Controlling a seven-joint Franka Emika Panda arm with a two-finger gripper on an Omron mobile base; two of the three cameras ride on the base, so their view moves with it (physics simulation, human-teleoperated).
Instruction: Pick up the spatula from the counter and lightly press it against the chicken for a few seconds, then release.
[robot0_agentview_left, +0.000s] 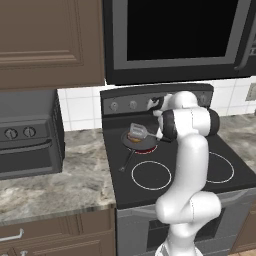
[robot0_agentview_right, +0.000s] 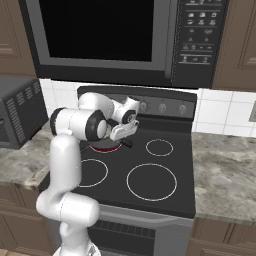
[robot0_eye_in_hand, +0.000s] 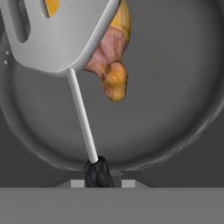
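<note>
The pale grey slotted spatula (robot0_eye_in_hand: 61, 39) is clamped at its dark handle end by the closed gripper (robot0_eye_in_hand: 98, 175), and its blade is held over the golden chicken piece (robot0_eye_in_hand: 114, 81) in the dark round pan (robot0_eye_in_hand: 183, 109). The pressing step is judged to be in hand. Gentle downward pressure is called for next, then release.

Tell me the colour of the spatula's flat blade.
Light grey; the slotted, thin-shafted spatula shows best in the hand view.

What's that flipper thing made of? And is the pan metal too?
The spatula looks like smooth, pale grey metal or hard plastic: a flat slotted blade on a thin light rod, ending in a dark, maybe rubbery grip. The pan looks like dull dark grey metal, matte with no shine. The picture is rendered, so that's a guess.
</note>
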